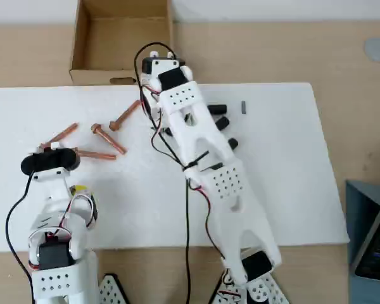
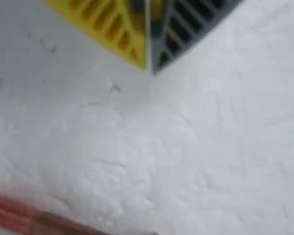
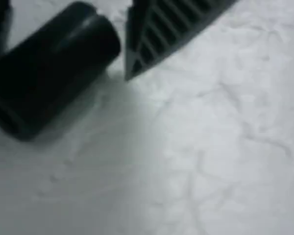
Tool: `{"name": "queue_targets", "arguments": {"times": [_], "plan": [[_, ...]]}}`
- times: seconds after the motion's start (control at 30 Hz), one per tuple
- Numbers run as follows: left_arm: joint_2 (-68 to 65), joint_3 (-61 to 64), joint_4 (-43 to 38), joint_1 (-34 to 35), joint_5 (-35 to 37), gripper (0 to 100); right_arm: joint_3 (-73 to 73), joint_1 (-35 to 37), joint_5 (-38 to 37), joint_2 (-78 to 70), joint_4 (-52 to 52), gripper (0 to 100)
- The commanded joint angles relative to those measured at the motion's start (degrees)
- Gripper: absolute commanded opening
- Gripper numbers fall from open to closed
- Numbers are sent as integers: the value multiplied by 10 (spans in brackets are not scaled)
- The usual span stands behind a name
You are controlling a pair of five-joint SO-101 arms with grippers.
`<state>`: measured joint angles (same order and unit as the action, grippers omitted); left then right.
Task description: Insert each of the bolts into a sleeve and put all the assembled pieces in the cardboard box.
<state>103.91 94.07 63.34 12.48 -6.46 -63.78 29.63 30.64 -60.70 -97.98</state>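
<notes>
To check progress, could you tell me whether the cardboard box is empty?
Empty where visible: the cardboard box has a bare floor.

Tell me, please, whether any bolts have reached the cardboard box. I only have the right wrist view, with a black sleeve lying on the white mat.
Observer: None that I can see. In the high view, the visible part of the cardboard box is bare.
Operator: Where are the bolts, then?
Observer: Several copper bolts lie loose on the left part of the white mat, without sleeves.
Operator: Is the left arm holding one?
Observer: No. The left gripper is shut on nothing, and a bolt lies on the mat nearby.
</notes>
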Motion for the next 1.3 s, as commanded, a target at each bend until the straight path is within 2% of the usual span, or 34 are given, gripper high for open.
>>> {"name": "queue_targets", "arguments": {"times": [0.0,0.1,0.4,0.7,1.0,1.27], "plan": [[5,-2,-13,5,-4,2,-23,1,4,1,5,58],[5,-2,-13,5,-4,2,-22,1,1,1,5,10],[5,-2,-13,6,-4,2,-23,1,0,10,1,9],[5,-2,-13,5,-6,2,-21,3,-3,99,-41,9],[5,-2,-11,1,-8,2,-12,5,-31,247,-45,9],[5,-2,-11,2,-8,2,143,1,-30,446,-45,9]]}}
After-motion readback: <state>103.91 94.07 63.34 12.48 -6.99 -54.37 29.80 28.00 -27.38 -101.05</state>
